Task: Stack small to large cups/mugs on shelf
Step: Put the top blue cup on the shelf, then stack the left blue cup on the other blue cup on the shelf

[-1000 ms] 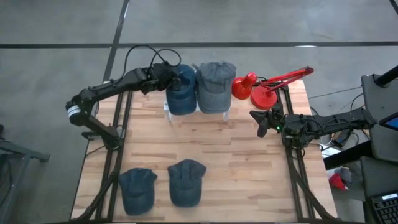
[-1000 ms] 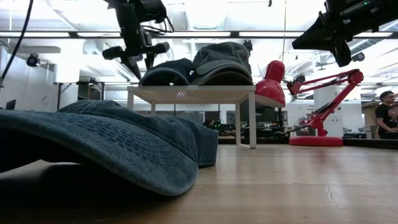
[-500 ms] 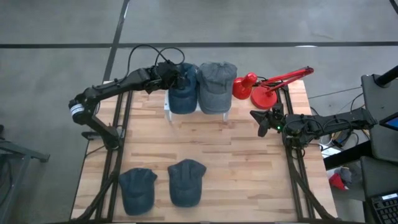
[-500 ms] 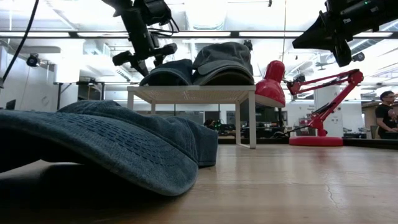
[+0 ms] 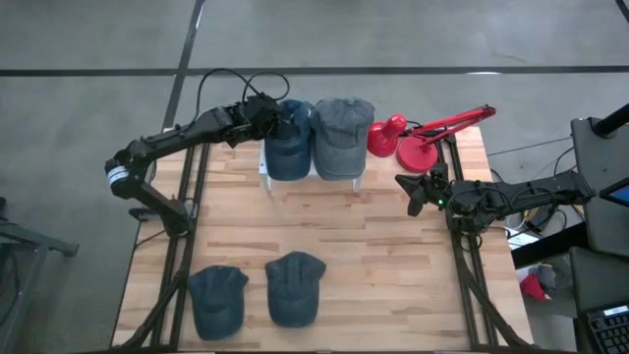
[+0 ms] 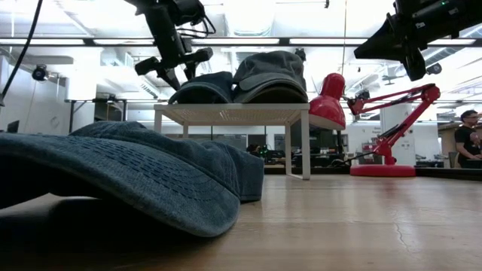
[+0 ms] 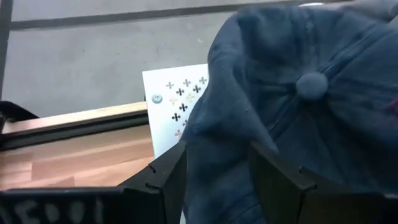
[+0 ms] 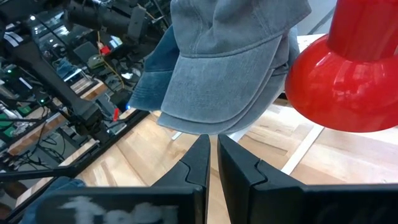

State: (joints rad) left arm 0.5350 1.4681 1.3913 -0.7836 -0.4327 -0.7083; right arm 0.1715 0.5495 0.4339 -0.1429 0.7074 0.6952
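Two caps on the white shelf (image 5: 268,178), left gripper (image 5: 276,119) fingers apart beside the blue cap (image 5: 288,140), right gripper (image 5: 410,191) pressed together near the red lamp (image 5: 418,138)

A dark blue denim fabric cap (image 5: 287,144) and a paler grey fabric cap (image 5: 341,134) sit on the white perforated-metal shelf (image 7: 174,106), beside a glossy red desk lamp (image 5: 418,138), above the pale wooden plank desk (image 5: 344,236).

Dark jointed arms (image 5: 177,136), black looping cables, white wrist band.
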